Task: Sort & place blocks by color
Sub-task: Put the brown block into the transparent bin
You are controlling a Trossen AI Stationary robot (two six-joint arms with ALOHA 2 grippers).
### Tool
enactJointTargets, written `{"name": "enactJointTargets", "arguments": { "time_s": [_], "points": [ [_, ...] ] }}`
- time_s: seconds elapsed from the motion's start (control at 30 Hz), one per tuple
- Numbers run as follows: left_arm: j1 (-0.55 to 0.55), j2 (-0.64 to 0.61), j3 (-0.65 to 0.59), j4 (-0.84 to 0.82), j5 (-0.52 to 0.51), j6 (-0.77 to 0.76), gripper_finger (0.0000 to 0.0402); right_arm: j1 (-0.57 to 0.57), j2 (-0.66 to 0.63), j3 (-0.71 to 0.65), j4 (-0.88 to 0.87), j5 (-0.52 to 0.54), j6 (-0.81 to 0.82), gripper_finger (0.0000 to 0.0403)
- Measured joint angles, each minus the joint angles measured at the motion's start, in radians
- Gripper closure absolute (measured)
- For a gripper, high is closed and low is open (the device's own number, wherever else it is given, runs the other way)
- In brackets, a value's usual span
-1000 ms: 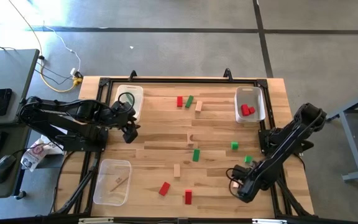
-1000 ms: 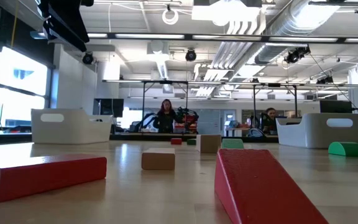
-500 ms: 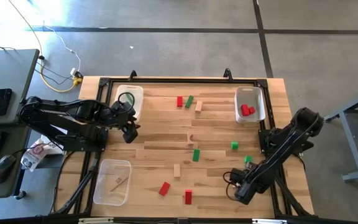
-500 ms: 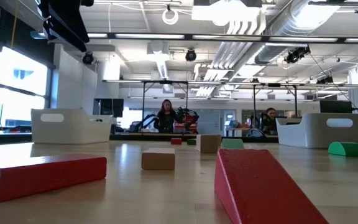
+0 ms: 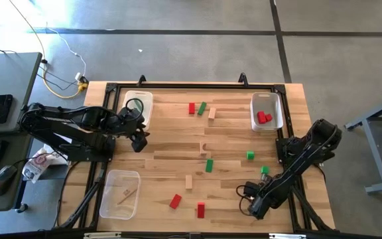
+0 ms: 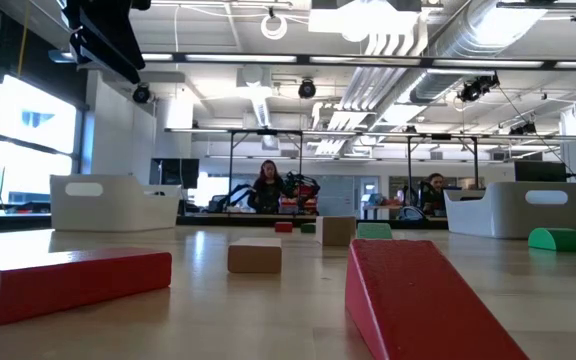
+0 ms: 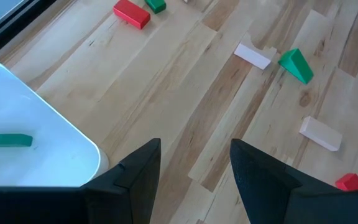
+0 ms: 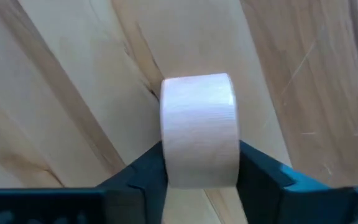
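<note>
My right pincer [image 8: 201, 163] has just closed onto a plain wood block [image 8: 199, 127] at the lower right of the worktop [image 5: 231, 136], so it is ready to lift, while my left pincer [image 7: 194, 168] hangs open, empty, by the upper-left bin [image 5: 142, 99].

the right claw [image 5: 249, 197] hides its plain wood block [image 8: 199, 129] in the high view.

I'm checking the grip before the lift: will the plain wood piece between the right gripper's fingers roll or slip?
The plain wood piece shows a curved top edge, so it might roll if dropped onto the table. It looks rigid and small, so probably light and stiff. The right gripper has both fingers against its smooth sides, so it could slip if the squeeze is weak.
</note>
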Motion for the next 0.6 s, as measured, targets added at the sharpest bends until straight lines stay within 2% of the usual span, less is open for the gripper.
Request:
{"name": "enactJointTargets", "arguments": {
  "time_s": [0.13,0.4,0.6],
  "points": [
    [0.0,0.0,0.0,0.0,0.0,0.0,0.0222,-0.005,-0.004,0.0,0.008,-0.015,0.0,0.0296],
    [0.0,0.0,0.0,0.0,0.001,0.0,0.0222,-0.031,-0.009,0.0,0.013,-0.017,0.0,0.0296],
    [0.0,0.0,0.0,0.0,0.0,0.0,0.0222,-0.07,-0.058,0.0,0.024,0.058,-0.016,0.0296]
  ]
}}
